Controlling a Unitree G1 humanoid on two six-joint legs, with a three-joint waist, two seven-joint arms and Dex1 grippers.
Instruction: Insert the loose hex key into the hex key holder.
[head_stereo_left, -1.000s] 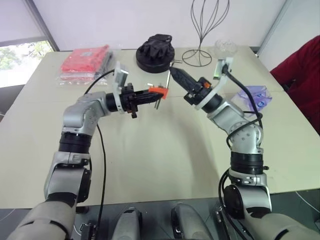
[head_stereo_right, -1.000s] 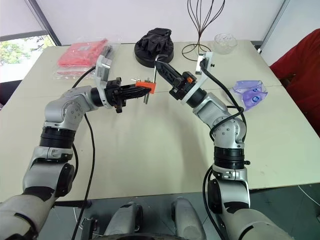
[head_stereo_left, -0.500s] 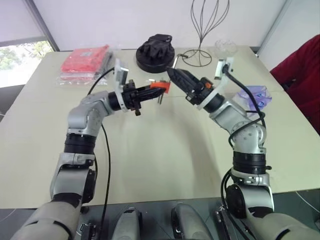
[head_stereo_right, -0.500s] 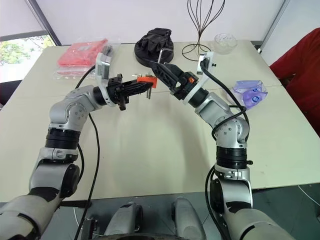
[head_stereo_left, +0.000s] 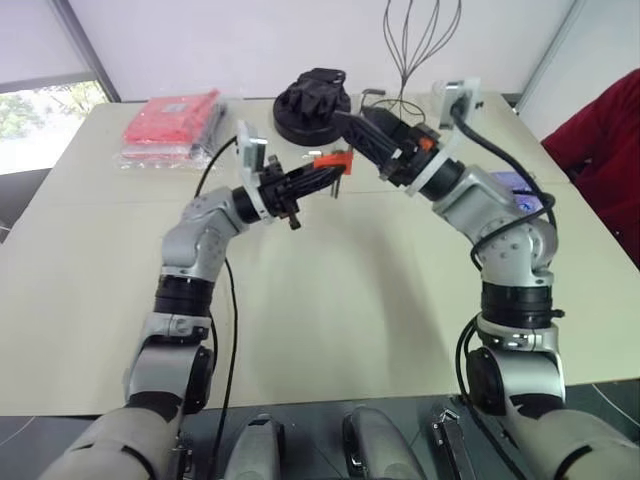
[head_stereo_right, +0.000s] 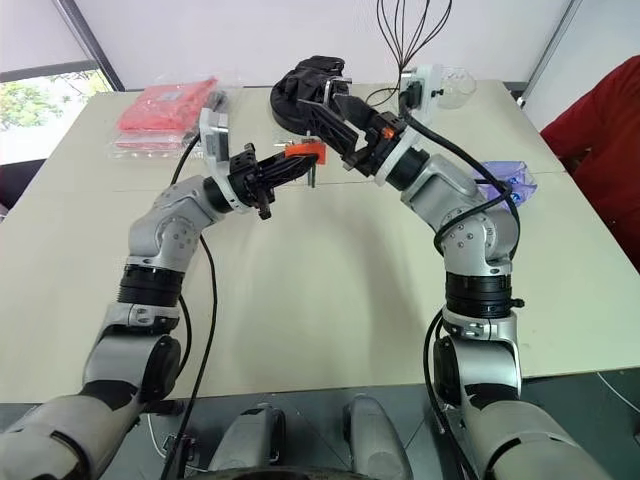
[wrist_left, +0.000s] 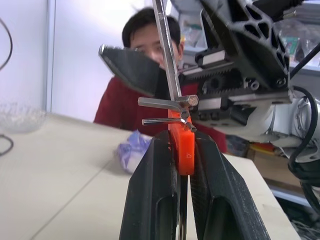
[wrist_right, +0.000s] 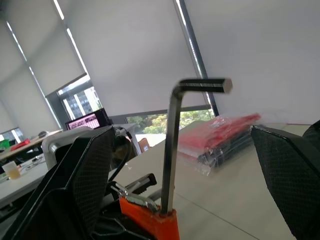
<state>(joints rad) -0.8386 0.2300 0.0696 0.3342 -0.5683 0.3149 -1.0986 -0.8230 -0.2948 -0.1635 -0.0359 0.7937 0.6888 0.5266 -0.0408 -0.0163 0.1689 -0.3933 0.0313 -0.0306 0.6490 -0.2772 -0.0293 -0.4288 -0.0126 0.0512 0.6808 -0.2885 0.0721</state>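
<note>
Now the left gripper (wrist_left: 184, 165) is clamped tight on the hex key holder (wrist_left: 182, 145), held above the table (head_stereo_left: 330, 300) near 12 o'clock. The loose hex key (wrist_right: 172, 150) stands seated in the holder. The right gripper (wrist_right: 190, 165) is spread wide, touching nothing. A second ago it pinched that key; both arms have risen since.

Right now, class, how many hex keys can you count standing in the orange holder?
3: one long key standing up from the holder, and two shorter keys beside its base. Others may be hidden.
</note>
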